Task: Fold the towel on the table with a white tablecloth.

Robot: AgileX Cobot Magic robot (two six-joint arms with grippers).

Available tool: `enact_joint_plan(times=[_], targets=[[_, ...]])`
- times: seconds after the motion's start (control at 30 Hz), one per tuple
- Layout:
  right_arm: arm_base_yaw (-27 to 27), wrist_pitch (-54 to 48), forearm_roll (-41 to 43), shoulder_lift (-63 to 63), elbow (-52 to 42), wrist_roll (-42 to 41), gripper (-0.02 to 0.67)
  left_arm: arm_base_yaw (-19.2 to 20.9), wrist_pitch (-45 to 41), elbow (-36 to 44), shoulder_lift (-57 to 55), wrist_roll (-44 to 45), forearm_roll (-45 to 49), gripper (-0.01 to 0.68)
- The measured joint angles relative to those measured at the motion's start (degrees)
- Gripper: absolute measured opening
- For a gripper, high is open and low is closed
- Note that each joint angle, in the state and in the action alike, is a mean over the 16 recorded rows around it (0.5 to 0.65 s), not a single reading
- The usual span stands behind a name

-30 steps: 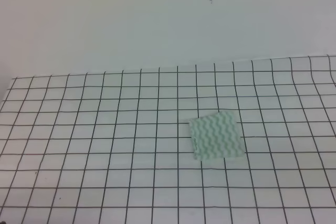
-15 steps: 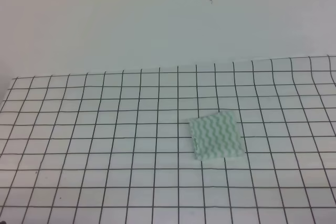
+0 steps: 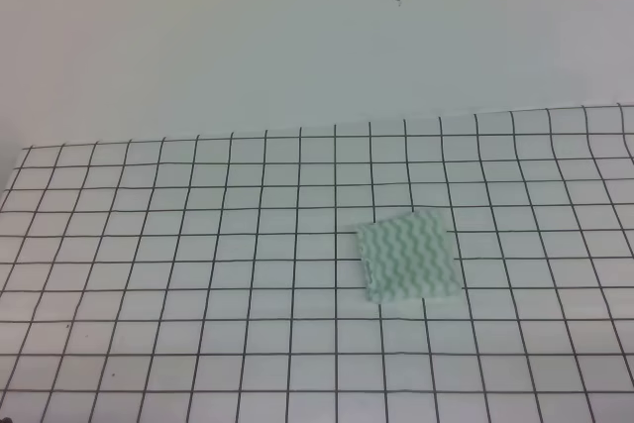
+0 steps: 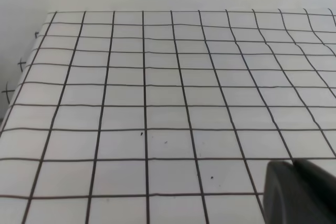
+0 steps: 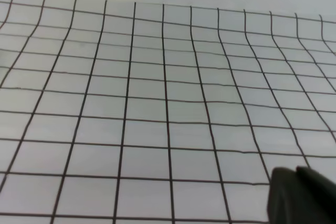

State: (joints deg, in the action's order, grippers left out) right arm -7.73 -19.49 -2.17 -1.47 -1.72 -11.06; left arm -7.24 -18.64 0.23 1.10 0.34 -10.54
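The towel [image 3: 408,257] lies flat on the white tablecloth [image 3: 198,274], right of the table's middle. It is mint-green with white wavy stripes, roughly square, slightly turned, and covers a few grid squares. Neither arm shows in the exterior high view. In the left wrist view only a dark part of my left gripper [image 4: 300,192] shows at the bottom right corner, over bare gridded cloth. In the right wrist view a dark part of my right gripper [image 5: 302,195] shows in the same corner. Only a sliver of the towel appears at the left edge of the right wrist view.
The table's far edge [image 3: 297,132] meets a plain white wall. Its left edge [image 4: 26,72] shows in the left wrist view. The cloth is slightly wavy at the far right [image 3: 604,146]. A few small dark specks [image 4: 142,134] dot the cloth.
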Motion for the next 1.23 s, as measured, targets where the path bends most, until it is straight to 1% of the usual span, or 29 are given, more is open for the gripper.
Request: enact_joint_plan(times=[1.23], targets=[[0.0,0.3,0.1,0.2,0.0,-0.1,-0.003,0.0,0.0,0.0,-0.2,0.1,0.0,0.0]])
